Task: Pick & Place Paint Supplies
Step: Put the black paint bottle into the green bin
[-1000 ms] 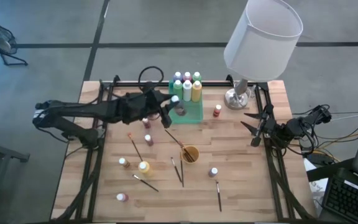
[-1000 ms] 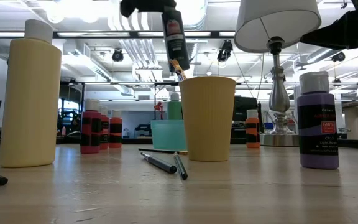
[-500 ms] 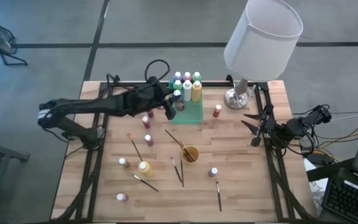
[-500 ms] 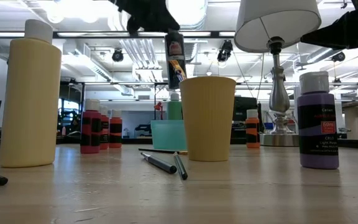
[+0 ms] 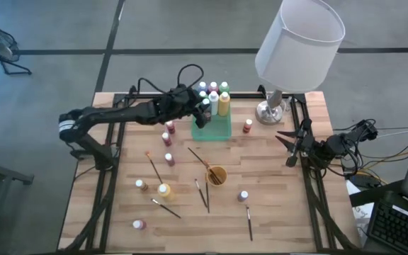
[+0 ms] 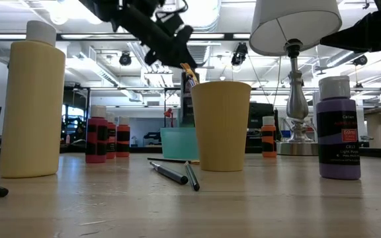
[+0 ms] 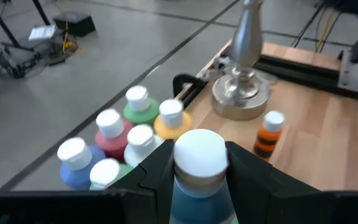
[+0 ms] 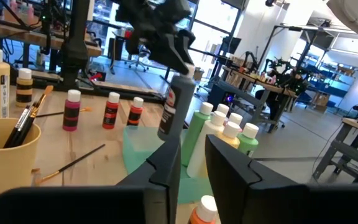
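Left claw (image 5: 205, 110): over the green tray (image 5: 219, 129) at the far edge of the worktop (image 5: 275, 212), fingers closed on the shoulders of a blue bottle (image 7: 197, 180) with a white cap, held just above the tray's near open part.

Right claw (image 5: 287, 142): idle above the right edge of the worktop. Fingers stand a narrow gap apart with nothing between them; whether they are closing cannot be told.

Stored stock: a cluster of capped bottles (image 5: 213, 95) stands upright in the far part of the tray.

Loose stock: small bottles along the left and near parts of the worktop, an orange bottle (image 5: 248, 126) beside the lamp base (image 5: 269, 112), a purple bottle (image 5: 243, 195) toward the near right, and brushes (image 5: 202, 195) lying flat near the cup (image 5: 217, 175).

Risks, as judged:
- The held bottle could clip a standing cap on the way down and topple neighbours, because the free slot lies tight against the cluster.
- Released while tilted, it could fall over inside the tray or catch on the rim.
- The grip sits high near the cap, so the bottle may swing or slip.

Not determinable:
- The tray floor under the held bottle, hidden by the claw.
- Label text on every bottle.
- The lamp shade (image 5: 301, 44) covers part of the far right corner.
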`<state>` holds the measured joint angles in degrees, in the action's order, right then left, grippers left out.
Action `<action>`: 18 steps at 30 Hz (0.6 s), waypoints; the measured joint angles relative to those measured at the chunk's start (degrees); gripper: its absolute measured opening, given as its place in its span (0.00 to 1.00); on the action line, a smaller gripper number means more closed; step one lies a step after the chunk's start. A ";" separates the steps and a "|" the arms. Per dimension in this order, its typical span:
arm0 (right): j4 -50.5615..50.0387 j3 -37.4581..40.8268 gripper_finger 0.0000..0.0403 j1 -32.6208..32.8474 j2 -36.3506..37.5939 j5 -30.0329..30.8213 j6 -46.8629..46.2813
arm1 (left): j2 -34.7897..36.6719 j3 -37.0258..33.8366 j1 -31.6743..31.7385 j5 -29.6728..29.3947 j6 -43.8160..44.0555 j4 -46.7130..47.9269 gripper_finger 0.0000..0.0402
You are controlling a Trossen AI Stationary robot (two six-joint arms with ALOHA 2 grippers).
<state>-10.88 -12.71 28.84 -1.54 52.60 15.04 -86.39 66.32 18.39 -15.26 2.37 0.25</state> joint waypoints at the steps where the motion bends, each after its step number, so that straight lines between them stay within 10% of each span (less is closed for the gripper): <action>1: 0.01 -0.01 0.16 0.00 0.02 0.00 0.00 | -0.61 0.00 0.44 0.44 0.26 -0.10 0.31; 18: 0.01 0.00 0.12 0.00 0.00 -0.01 -0.01 | -3.45 -13.20 3.01 1.70 0.54 -16.79 0.31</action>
<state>-10.87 -12.71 28.84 -1.54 52.58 15.03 -89.84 53.13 21.41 -13.55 2.91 -16.54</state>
